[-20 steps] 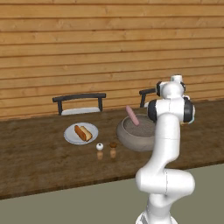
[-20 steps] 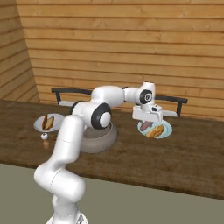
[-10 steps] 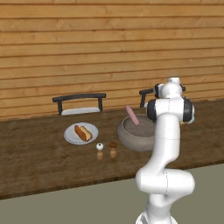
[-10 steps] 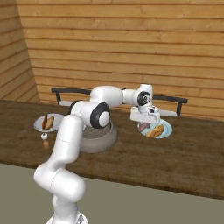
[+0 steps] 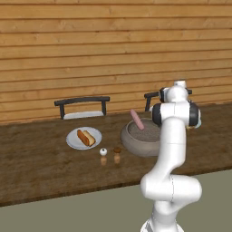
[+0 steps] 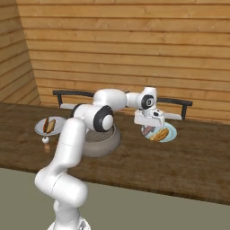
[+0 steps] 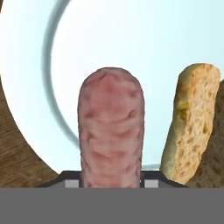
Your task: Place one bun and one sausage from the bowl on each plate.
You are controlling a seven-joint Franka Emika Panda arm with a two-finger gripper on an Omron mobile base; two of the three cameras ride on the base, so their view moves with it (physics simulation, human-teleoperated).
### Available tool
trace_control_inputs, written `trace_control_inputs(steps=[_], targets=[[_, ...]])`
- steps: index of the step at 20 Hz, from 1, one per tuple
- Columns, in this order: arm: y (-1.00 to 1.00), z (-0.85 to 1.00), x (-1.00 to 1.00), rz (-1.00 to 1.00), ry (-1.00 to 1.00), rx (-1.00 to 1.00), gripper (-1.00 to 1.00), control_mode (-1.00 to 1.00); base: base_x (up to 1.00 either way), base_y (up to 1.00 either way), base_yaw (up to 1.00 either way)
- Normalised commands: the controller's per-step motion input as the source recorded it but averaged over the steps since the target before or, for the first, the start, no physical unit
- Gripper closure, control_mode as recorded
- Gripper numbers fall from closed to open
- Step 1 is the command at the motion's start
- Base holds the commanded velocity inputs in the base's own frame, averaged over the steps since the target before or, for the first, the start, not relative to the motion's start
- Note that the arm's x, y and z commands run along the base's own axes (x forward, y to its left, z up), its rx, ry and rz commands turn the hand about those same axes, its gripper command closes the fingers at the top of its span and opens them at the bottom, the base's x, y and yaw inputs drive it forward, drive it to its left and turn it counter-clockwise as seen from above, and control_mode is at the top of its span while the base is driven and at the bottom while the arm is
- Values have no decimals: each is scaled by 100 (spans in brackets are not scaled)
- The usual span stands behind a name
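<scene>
Fingers (image 7: pixel 72 183) close on a pink sausage (image 7: pixel 110 131); in the hand view it stands up between the two dark tips and runs away from the camera, over the pale blue-green plate (image 7: pixel 131 39) underneath. Whether its far end touches the plate cannot be told. Just beside the sausage, to the right in that view, a bun (image 7: pixel 192 120) lies on the same plate near its rim.

From the right base view the gripper (image 6: pixel 149 127) hangs low over the blue-green plate (image 6: pixel 171 133), with the bun (image 6: pixel 160 134) lying on it and the sausage (image 6: pixel 148 130) showing as a pink end under the hand. The plate sits on the brown wooden counter (image 6: pixel 188 161), to the right of the grey stone bowl (image 6: pixel 103 141), which the arm partly hides.

In the left base view the bowl (image 5: pixel 136 140) is near the middle of the counter (image 5: pixel 41 176), and a second sausage (image 5: pixel 136 119) leans out of it, tilted up over the rim. Two small shakers, one white (image 5: pixel 103 152) and one brown (image 5: pixel 117 151), stand just in front and to the left of the bowl. Farther left is the grey-white plate (image 5: pixel 72 140), carrying a bun. Behind the counter stand two dark chair backs (image 5: pixel 82 100), and behind them a wall of wooden planks (image 5: pixel 90 50).
</scene>
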Motion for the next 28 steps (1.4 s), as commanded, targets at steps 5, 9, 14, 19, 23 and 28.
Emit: trace_control_inputs(steps=[5,9,14,19,23,28], targets=[[0,-4,3,0,-1,0,-100,-100,0,0,0],[10,21,-11,-2,-6,0,-100,-100,0,0,0],[23,53,-43,-4,-3,0,-100,-100,0,0,0],[30,40,-76,-2,-3,1,-100,-100,0,0,0],[15,24,-92,-3,-9,4,-100,-100,0,0,0],[31,2,-88,-2,-6,3,-100,-100,0,0,0]])
